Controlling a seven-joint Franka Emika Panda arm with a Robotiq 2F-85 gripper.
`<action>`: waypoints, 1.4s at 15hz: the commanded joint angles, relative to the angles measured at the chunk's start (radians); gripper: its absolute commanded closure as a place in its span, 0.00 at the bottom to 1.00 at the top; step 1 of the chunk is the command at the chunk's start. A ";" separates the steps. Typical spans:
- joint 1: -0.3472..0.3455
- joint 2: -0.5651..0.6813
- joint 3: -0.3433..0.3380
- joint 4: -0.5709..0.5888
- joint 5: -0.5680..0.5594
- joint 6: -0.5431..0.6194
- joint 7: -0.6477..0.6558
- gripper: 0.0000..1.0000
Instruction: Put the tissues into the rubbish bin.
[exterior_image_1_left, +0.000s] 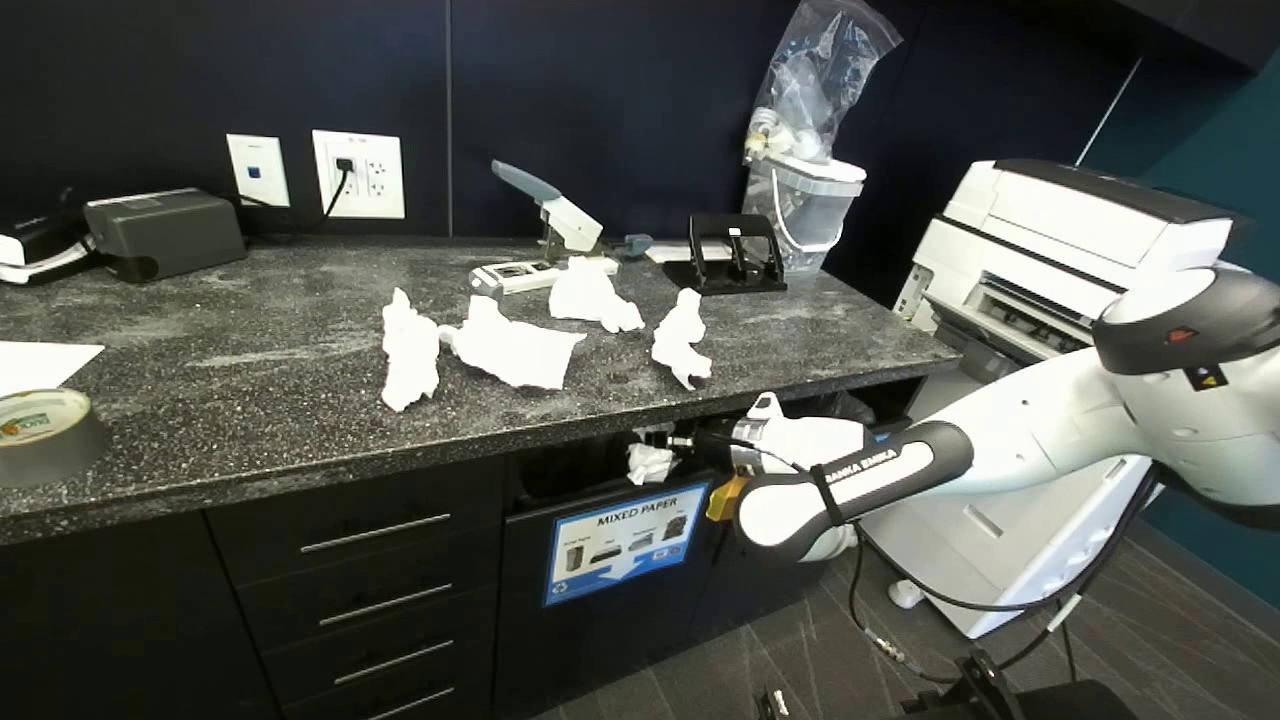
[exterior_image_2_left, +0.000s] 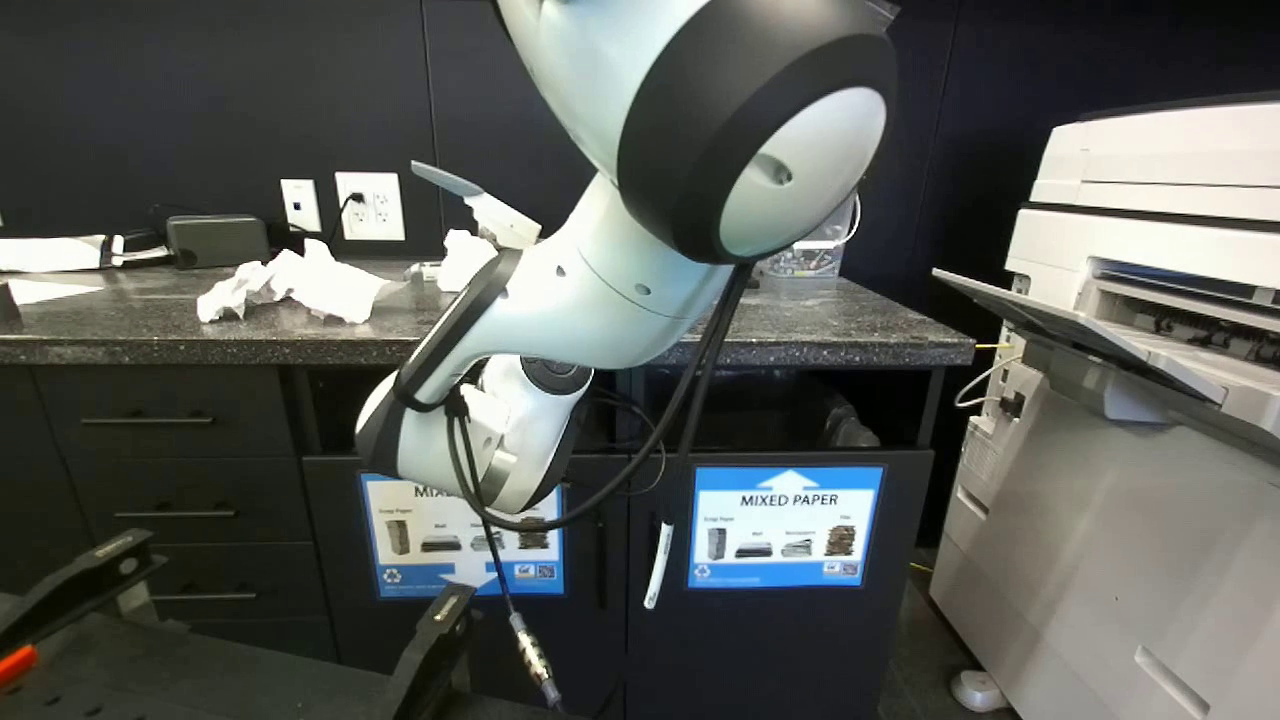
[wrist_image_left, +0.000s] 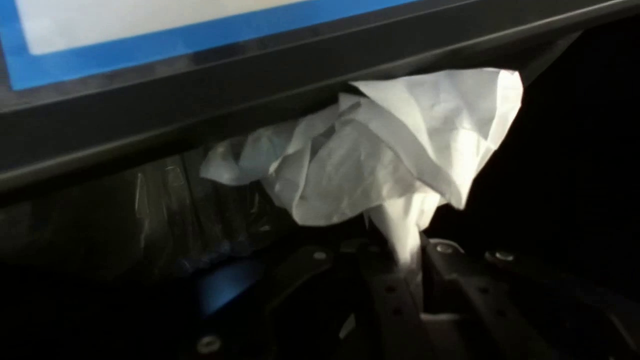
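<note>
Several crumpled white tissues (exterior_image_1_left: 515, 348) lie on the dark countertop in an exterior view; some also show in an exterior view (exterior_image_2_left: 325, 283), others there are hidden by the arm. My gripper (exterior_image_1_left: 685, 441) is below the counter's front edge, at the opening of the rubbish bin (exterior_image_1_left: 600, 640), a black pull-out front with a "Mixed Paper" sign. The gripper is shut on a tissue (exterior_image_1_left: 651, 463). In the wrist view, the fingers (wrist_image_left: 420, 250) pinch the narrow end of this tissue (wrist_image_left: 370, 165), which fans out beside the bin's rim (wrist_image_left: 150, 112). The bin's inside is dark.
The counter edge (exterior_image_1_left: 350, 460) overhangs the bin opening. A stapler (exterior_image_1_left: 550, 230), a black hole punch (exterior_image_1_left: 735, 255) and a clear tub (exterior_image_1_left: 800, 205) stand behind the tissues. A tape roll (exterior_image_1_left: 50, 435) lies at the left. A white printer (exterior_image_1_left: 1060, 250) stands at the right.
</note>
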 joint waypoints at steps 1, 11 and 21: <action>0.132 -0.011 -0.077 0.086 0.115 0.151 0.087 0.98; 0.316 -0.029 -0.234 0.180 0.186 0.236 0.275 0.45; 0.405 -0.114 -0.365 0.145 0.143 0.215 0.292 0.00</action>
